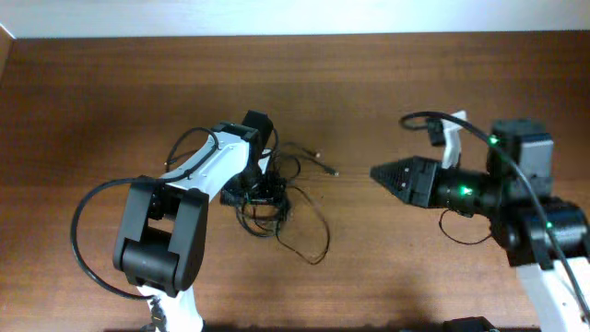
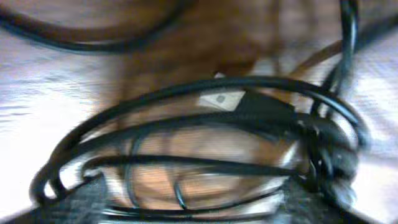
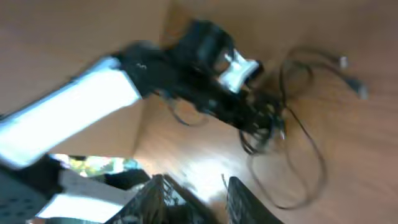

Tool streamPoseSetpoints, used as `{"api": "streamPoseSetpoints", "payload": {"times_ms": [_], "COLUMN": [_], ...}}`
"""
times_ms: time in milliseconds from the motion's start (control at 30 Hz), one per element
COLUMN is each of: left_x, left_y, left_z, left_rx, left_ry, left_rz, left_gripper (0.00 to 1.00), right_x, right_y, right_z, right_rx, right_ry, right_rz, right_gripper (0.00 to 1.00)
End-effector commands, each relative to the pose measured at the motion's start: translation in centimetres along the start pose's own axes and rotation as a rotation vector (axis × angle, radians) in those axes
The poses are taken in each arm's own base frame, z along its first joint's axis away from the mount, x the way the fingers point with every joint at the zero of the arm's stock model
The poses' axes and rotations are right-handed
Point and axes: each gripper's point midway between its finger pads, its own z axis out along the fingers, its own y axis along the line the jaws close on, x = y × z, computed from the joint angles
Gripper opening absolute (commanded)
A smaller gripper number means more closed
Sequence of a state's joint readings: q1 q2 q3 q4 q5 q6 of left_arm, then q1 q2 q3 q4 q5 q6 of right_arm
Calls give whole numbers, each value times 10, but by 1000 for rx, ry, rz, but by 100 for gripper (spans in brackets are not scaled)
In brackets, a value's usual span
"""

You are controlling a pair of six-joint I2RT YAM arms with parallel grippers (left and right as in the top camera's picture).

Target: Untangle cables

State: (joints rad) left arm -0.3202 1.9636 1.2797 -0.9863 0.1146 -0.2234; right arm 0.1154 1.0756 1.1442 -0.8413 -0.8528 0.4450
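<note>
Overhead: my left gripper [image 1: 261,192] sits low on cables [image 1: 267,214], tangle directly under it, loose loops trailing past it on worktop [image 1: 111,101]. My right gripper [image 1: 378,172] is well apart from tangle, tip aimed at it, with silver-tipped plug [image 1: 334,172] lying between.

Left wrist: left gripper [image 2: 196,198] spread wide, blurred cable loops [image 2: 249,118] between fingers [image 2: 78,199], none pinched.

Right wrist: right gripper [image 3: 196,196] slightly parted, empty. Cables [image 3: 280,118] well ahead, under my left arm [image 3: 74,106].
</note>
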Motion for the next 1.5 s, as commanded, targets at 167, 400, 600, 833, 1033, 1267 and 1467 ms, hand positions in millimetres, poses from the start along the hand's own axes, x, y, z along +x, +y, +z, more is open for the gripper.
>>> {"api": "streamPoseSetpoints", "payload": {"times_ms": [167,400,600,833,1033,1267,1467], "left_x": [-20,4,-9,-20,2,13,6], "left_y": [-26,-19,-15,-15,15,25,23], "left_z": [-75,-52,-30,-61,-83,-8,-13], "left_rx": [109,94,77,83,-67,-66,-59], "left_ry": [-52,47,-18,-60,-17,-19,-71], "left_rz": [149,134,126,153,159,162,193], "left_gripper": [84,49,77,78,99,99,0], "right_x": [20,71,105,112,112,112,112], "right_y": [-41,-80,-120,-143,-146,-146,-147], "right_z": [25,63,107,118,116,116,115], "right_rx": [105,341,397,450,472,473,460], "right_ry": [161,400,610,654,654,655,668], "right_rz": [-33,-48,42,68,64,63,17], "right_gripper": [36,36,36,36,37,38,38]}}
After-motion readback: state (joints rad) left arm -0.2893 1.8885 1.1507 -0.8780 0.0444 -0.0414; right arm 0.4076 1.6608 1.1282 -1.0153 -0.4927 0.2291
